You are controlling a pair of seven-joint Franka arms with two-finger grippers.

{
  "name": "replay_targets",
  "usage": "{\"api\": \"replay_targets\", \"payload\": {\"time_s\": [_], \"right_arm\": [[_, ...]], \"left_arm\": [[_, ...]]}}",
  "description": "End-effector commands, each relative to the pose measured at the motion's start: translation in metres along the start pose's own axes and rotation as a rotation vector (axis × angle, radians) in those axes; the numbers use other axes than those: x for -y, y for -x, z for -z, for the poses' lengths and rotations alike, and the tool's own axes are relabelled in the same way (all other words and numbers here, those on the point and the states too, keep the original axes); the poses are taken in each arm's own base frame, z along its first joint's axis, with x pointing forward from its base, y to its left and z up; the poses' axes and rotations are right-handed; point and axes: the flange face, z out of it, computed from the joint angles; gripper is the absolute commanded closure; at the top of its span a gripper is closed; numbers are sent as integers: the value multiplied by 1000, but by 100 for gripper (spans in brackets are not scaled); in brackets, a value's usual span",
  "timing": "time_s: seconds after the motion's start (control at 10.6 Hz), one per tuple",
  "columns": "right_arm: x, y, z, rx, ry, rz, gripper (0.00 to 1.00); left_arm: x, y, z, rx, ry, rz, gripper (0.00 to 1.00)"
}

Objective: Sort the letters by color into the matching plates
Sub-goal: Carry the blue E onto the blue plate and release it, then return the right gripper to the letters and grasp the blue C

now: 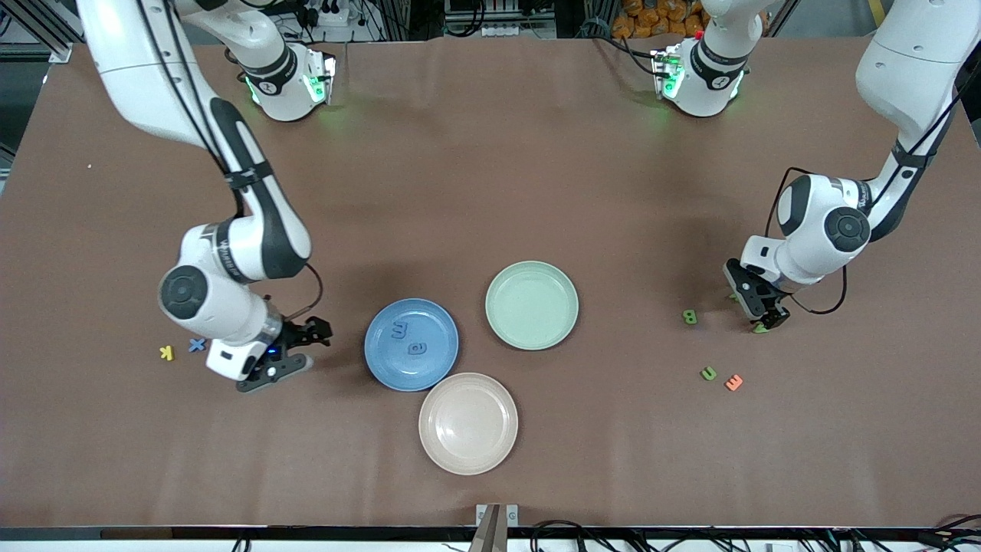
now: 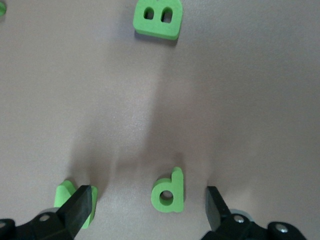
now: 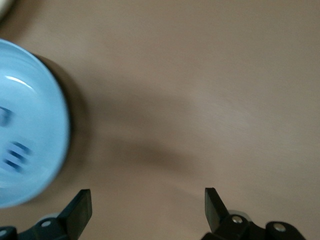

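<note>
A wide bench (image 1: 490, 192) covered in plain brown sheeting fills the scene, with cables and metal framing along its edges.

Three plates sit together near the middle. Taking the blue plate (image 1: 411, 344) as the landmark: the green plate (image 1: 532, 305) lies just beside it toward the left arm's end and a little farther from the front camera, and the beige plate (image 1: 468, 423) lies just beside it, nearer the camera. Two blue letters (image 1: 408, 338) lie inside the blue plate.

The right arm reaches down with its wrist bent beside the blue plate, toward the right arm's end. The right gripper (image 1: 300, 350) is well above the bench there, its jaws spread wide and holding nothing. A blue X (image 1: 197, 345) and a yellow K (image 1: 166, 353) lie on the bench farther out toward that end.

The left arm bends down well away from the blue plate, toward the left arm's end. The left gripper (image 1: 766, 318) is low over the bench, jaws wide apart, straddling a green d (image 2: 170, 191) without touching it; another green letter (image 2: 67, 197) sits against one finger (image 2: 80, 205). A green B (image 1: 690, 316) lies close by, and a green u (image 1: 709, 373) and an orange E (image 1: 733, 382) lie nearer the camera.
</note>
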Motion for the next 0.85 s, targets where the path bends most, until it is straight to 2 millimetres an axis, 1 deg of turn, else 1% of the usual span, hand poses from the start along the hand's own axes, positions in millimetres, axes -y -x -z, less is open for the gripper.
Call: {"api": "replay_targets", "payload": {"time_s": [0.0,0.09,0.28,0.38,0.47,0.56,0.75], "right_arm": [[-63,42,1,34,-12,27,0],[-79,53,-3,48,-14,8,0],[-115,85,-12,87,-4,-60,0],[-124,95,-17,104,-1,-84,0],[-132,100,-17,108,5,-101,0],[-139,104,-17,113,12,-111,0],[-144,108,-23,118,14,-122,0]], "left_arm": [[0,-5,-5,-2,-5,11,0],[-1,-6,-5,-2,-5,9,0],[-5,-21,-4,-2,-8,-21,0],[-7,-26,-5,18,-22,-86,0],[-7,-25,-4,31,-41,-131,0],[-6,-25,-3,32,-45,-135,0],[-7,-24,-1,35,-49,-139,0]]}}
